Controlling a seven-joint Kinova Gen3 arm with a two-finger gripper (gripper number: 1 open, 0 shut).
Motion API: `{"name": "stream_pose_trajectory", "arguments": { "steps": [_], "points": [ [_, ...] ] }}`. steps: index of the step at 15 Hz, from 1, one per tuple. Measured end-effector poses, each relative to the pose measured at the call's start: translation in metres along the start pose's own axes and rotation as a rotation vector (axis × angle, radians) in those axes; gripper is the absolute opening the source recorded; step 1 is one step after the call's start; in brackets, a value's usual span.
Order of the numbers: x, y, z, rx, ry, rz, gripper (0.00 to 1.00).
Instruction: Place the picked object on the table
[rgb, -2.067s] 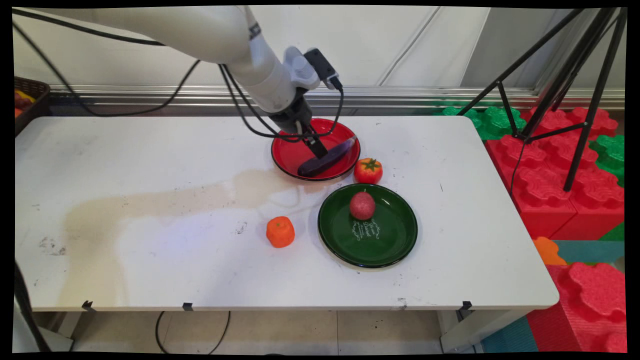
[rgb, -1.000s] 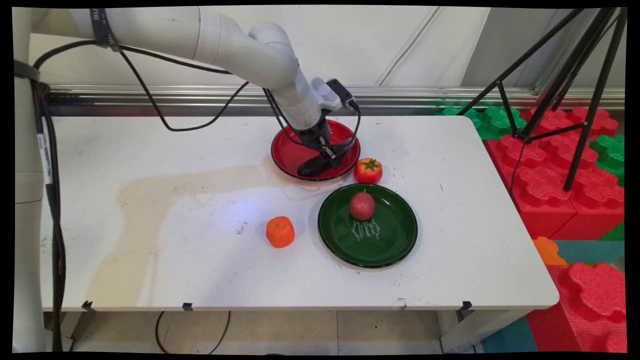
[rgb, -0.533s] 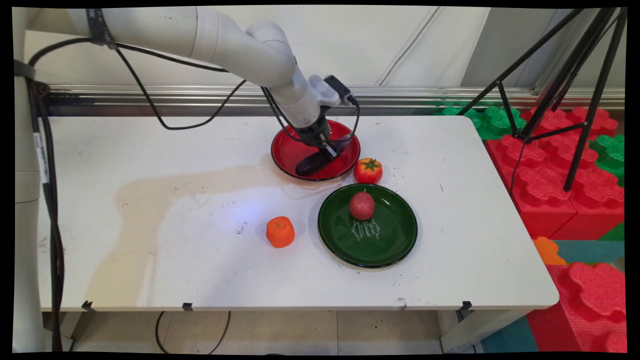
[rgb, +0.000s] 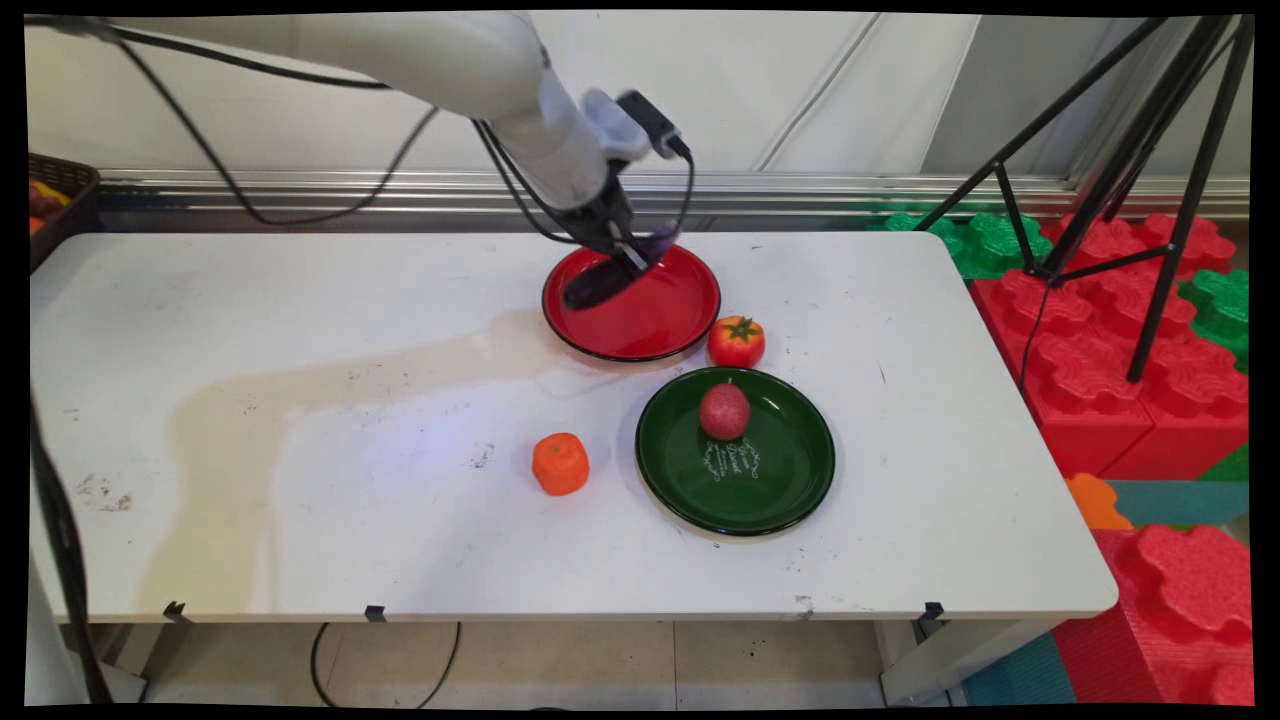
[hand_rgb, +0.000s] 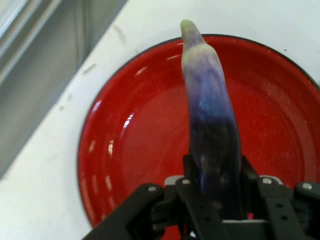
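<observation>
My gripper (rgb: 628, 258) (hand_rgb: 215, 175) is shut on a dark purple eggplant (rgb: 600, 281) (hand_rgb: 210, 115) and holds it in the air above the red plate (rgb: 650, 335) (hand_rgb: 120, 150). In the hand view the eggplant sticks out from between the fingers, its pale green tip pointing away over the plate's rim. A tomato (rgb: 737, 341) sits on the table just right of the red plate. A green plate (rgb: 780, 480) in front of it carries a round reddish fruit (rgb: 724, 411).
An orange fruit (rgb: 560, 463) lies left of the green plate. A dark basket (rgb: 60, 200) stands at the table's far left corner. Black tripod legs (rgb: 1150, 200) and red and green foam blocks (rgb: 1120, 350) are off the table's right end.
The gripper came down into the red plate, shut on the eggplant lying there, and has now lifted it up and to the left, off the plate.
</observation>
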Motion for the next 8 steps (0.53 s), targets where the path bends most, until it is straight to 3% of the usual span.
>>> {"name": "stream_pose_trajectory", "arguments": {
  "steps": [4,8],
  "points": [
    [-0.017,-0.006,-0.039,0.032,0.008,0.036,0.0],
    [-0.058,-0.005,-0.083,0.055,-0.019,0.06,0.0]
  ]
}}
